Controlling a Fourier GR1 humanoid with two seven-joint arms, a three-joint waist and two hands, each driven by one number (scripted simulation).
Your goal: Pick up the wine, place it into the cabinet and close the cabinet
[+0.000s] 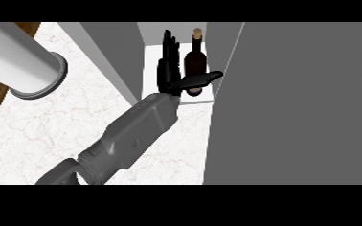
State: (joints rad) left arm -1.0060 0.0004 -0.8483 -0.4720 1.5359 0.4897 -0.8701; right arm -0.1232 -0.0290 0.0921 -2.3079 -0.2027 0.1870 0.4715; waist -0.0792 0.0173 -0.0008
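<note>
The wine bottle [195, 63], dark with a pale cork top, stands upright inside the open cabinet on its white floor [154, 56]. My left hand [168, 69] reaches into the cabinet from the lower left and lies against the bottle's left side. Its fingers point straight toward the cabinet's back, and its thumb [201, 79] sticks out to the right across the bottle's lower body. The hand is open. The bottle's base shows just below the thumb. My right hand does not show.
The cabinet's grey door [290, 100] stands open and fills the right side. A grey panel [113, 52] borders the opening on the left. A large white cylinder [32, 64] lies at the upper left on the marble counter [63, 119].
</note>
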